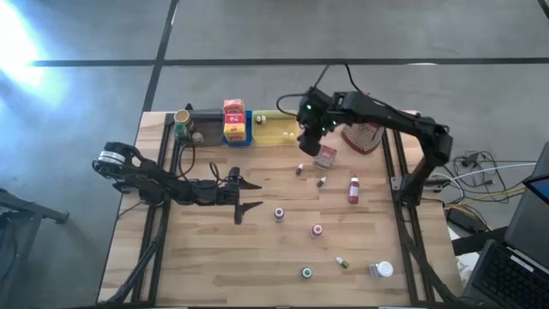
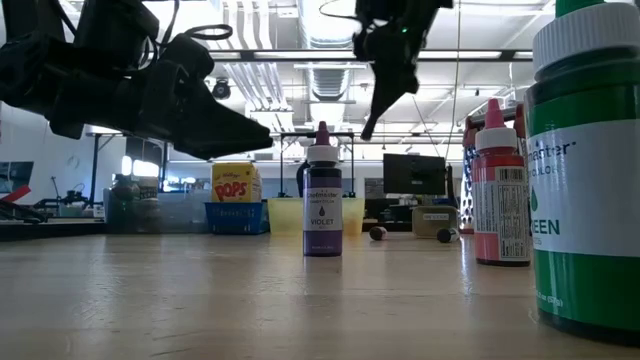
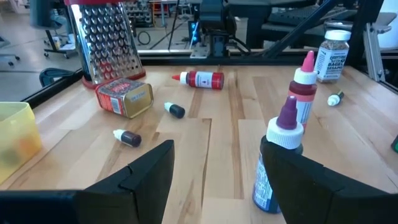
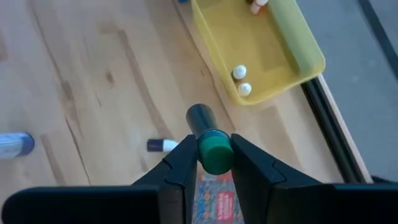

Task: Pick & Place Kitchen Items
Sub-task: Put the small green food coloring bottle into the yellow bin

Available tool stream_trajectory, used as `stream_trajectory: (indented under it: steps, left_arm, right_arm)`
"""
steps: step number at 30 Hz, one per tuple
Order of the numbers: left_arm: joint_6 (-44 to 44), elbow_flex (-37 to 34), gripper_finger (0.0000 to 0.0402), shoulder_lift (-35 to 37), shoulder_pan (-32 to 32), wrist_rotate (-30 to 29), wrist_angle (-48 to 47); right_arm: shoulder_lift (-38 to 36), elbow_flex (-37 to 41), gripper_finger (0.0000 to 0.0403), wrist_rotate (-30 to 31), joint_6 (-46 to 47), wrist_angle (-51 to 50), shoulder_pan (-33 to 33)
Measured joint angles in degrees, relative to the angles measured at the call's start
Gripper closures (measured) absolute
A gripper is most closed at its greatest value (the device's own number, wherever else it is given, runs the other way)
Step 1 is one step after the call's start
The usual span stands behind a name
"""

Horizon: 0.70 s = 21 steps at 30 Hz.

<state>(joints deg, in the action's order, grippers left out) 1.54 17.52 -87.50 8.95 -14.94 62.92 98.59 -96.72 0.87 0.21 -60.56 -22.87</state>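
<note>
My right gripper (image 1: 307, 144) hangs above the table beside the yellow tray (image 1: 276, 127), shut on a small dark bottle with a green cap (image 4: 214, 152). Under it lie a red tin (image 1: 325, 155) and two tiny bottles (image 1: 300, 168) on their sides. A violet-capped bottle (image 1: 279, 213), a pink-capped one (image 1: 317, 230) and a green-capped one (image 1: 306, 273) stand farther toward the near edge. A red bottle (image 1: 353, 190) lies on its side. My left gripper (image 1: 250, 195) waits open at mid-left, low over the wood, with nothing between its fingers. My right gripper pinches the small bottle at its green cap end (image 4: 216, 163) between the two fingers. The bottle lies along the fingers, and its dark body (image 4: 200, 118) sticks out past the fingertips. The fingers slant down from above. The bottle is lifted clear of the table.
At the far edge stand a grey tray (image 1: 202, 130), a blue tray (image 1: 238, 137) with red and yellow boxes, and the yellow tray holding small white pieces (image 4: 239, 73). The metal grater (image 1: 364, 133) stands far right. A white-lidded jar (image 1: 382, 269) sits near right.
</note>
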Motion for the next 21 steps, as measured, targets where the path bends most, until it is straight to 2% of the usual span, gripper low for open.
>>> stream_trajectory:
  steps: [4, 12, 18, 21]
  left_arm:
    - [0.0, 0.0, 0.0151, 0.0, 0.0, 0.0, 0.0]
    - [0.0, 0.0, 0.0151, 0.0, 0.0, 0.0, -0.6]
    - [0.0, 0.0, 0.0151, 0.0, 0.0, 0.0, -1.0]
    - [0.0, 0.0, 0.0151, 0.0, 0.0, 0.0, -1.1]
  right_arm:
    - [6.2, -6.4, 0.0318, -1.9, -3.8, -2.9, -2.4]
    - [18.8, -23.7, 0.0333, -2.4, -10.8, -9.2, -6.5]
    - [28.1, -35.7, 0.0321, -2.7, -13.1, -14.7, -9.6]
    - [31.4, -38.2, 0.0322, -2.7, -14.1, -15.2, -11.1]
